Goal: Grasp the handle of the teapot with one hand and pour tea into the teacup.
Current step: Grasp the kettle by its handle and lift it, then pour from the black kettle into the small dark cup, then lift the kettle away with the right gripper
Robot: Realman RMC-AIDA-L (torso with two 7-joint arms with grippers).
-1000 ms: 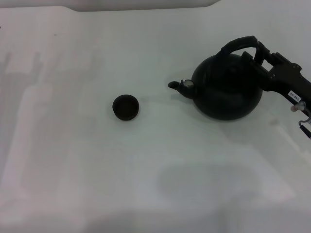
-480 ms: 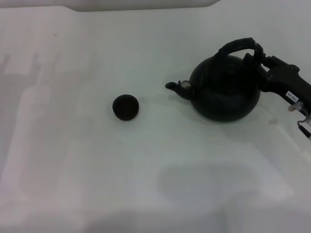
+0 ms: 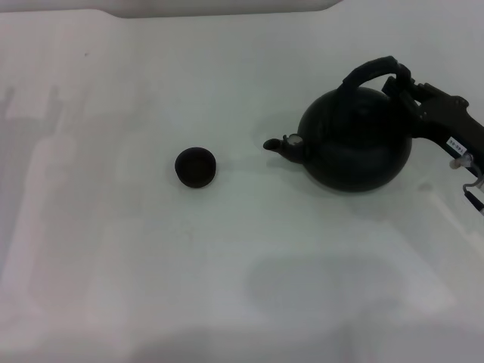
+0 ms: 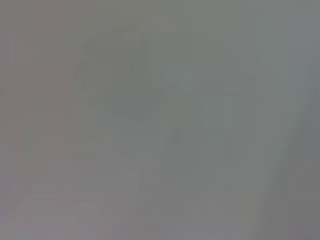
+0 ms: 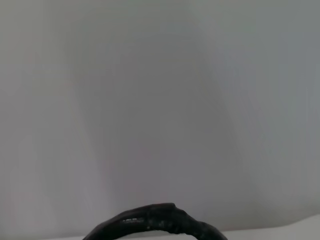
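Observation:
The matte black teapot [image 3: 355,147] is at the right of the white table [image 3: 227,249], its short spout [image 3: 276,144] pointing left toward the teacup. Its arched black handle [image 3: 368,69] loops over the top and shows as a dark arc in the right wrist view [image 5: 160,221]. My right gripper [image 3: 399,79] comes in from the right and is shut on the handle's right end. The tiny dark teacup [image 3: 196,167] stands alone to the left of the spout, well apart from it. My left gripper is out of view; its wrist view shows only plain grey surface.
The table's far edge [image 3: 227,10] runs along the top of the head view. A faint broad shadow [image 3: 348,283] lies on the table in front of the teapot.
The teapot, held by my right gripper, drifted a little left, then came back right and slightly nearer. The teacup has not moved.

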